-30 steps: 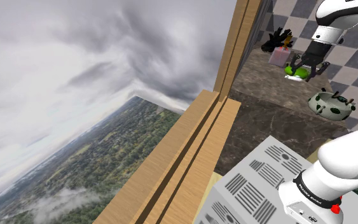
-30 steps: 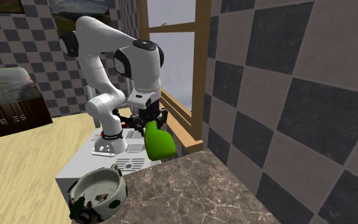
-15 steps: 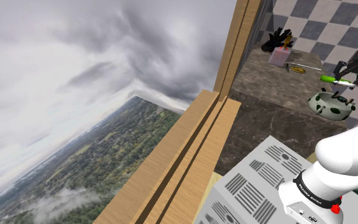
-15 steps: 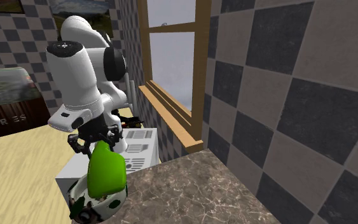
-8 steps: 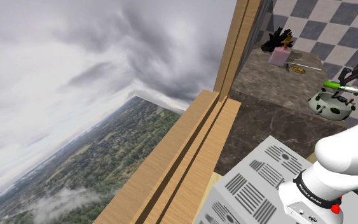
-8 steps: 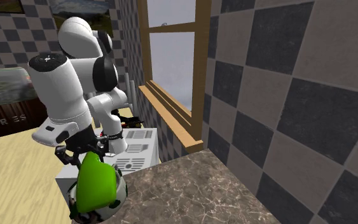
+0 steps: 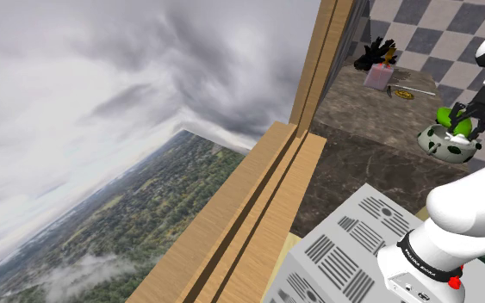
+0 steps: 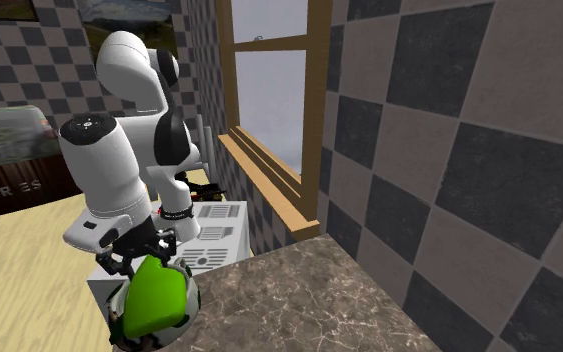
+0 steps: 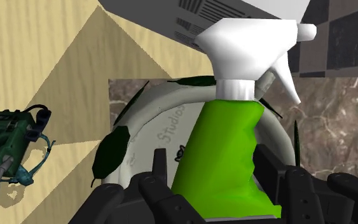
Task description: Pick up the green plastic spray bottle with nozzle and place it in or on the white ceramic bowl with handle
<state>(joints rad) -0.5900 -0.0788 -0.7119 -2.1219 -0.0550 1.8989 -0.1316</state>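
Note:
The green spray bottle (image 9: 220, 149) with its white nozzle (image 9: 254, 41) hangs clasped between my black fingers (image 9: 161, 167); my gripper (image 9: 212, 170) is shut on its body. Right beneath it is the white bowl (image 9: 147, 121) with dark leaf marks, standing on the marble counter. In the shoulder view the bottle (image 7: 450, 118) dips into the bowl (image 7: 443, 145) with the gripper (image 7: 471, 115) just above it. In the second exterior view the bottle (image 8: 154, 298) covers most of the bowl (image 8: 192, 296), under the gripper (image 8: 141, 258).
A pinkish box with a black object (image 7: 378, 62) and a flat item (image 7: 410, 89) lie at the counter's back by the checkered wall. The wooden window frame (image 7: 305, 77) borders the counter. The grey stand (image 7: 352, 250) sits near the bowl. A dark green bag (image 9: 9, 146) lies on the floor.
The arm carried the bottle from mid-counter across to the bowl, then lowered it. The bottle now sits lower, partly inside the bowl's rim.

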